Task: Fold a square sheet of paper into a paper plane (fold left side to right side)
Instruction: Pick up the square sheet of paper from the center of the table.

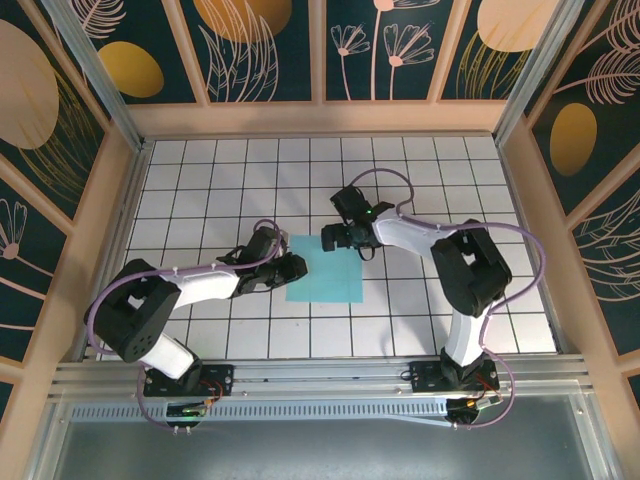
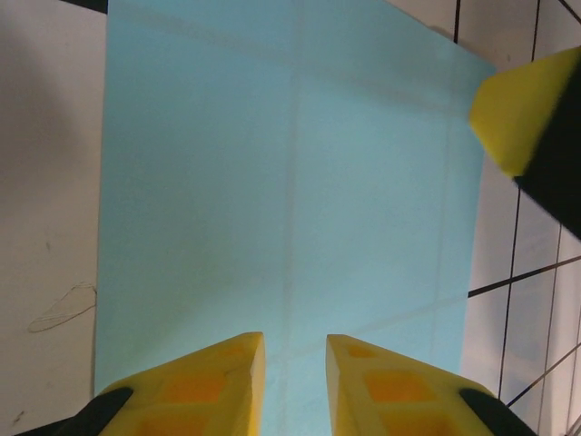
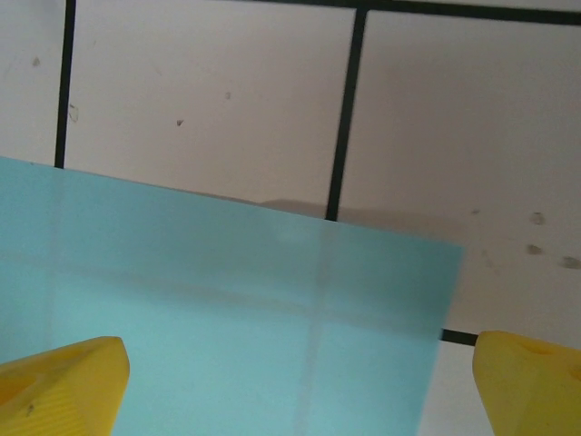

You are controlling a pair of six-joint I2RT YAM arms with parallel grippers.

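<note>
The square sheet of paper [image 1: 328,270] lies flat on the white tiled table [image 1: 200,180], thin enough that the tile lines show through it. My left gripper [image 1: 291,268] is at its left edge. In the left wrist view the paper [image 2: 290,182] stretches away from the gripper [image 2: 295,341], whose yellow fingers [image 2: 218,377] stand a narrow gap apart over it, nothing pinched between them. My right gripper [image 1: 334,238] hangs over the paper's far edge. In the right wrist view it [image 3: 300,391] stands wide open above a paper corner [image 3: 381,309]. No folded paper plane is formed.
Wooden walls [image 1: 320,118] with patterned panels close in the table on three sides. A metal rail [image 1: 320,375] runs along the near edge by the arm bases. One yellow finger of the right gripper [image 2: 517,109] shows at the top right of the left wrist view.
</note>
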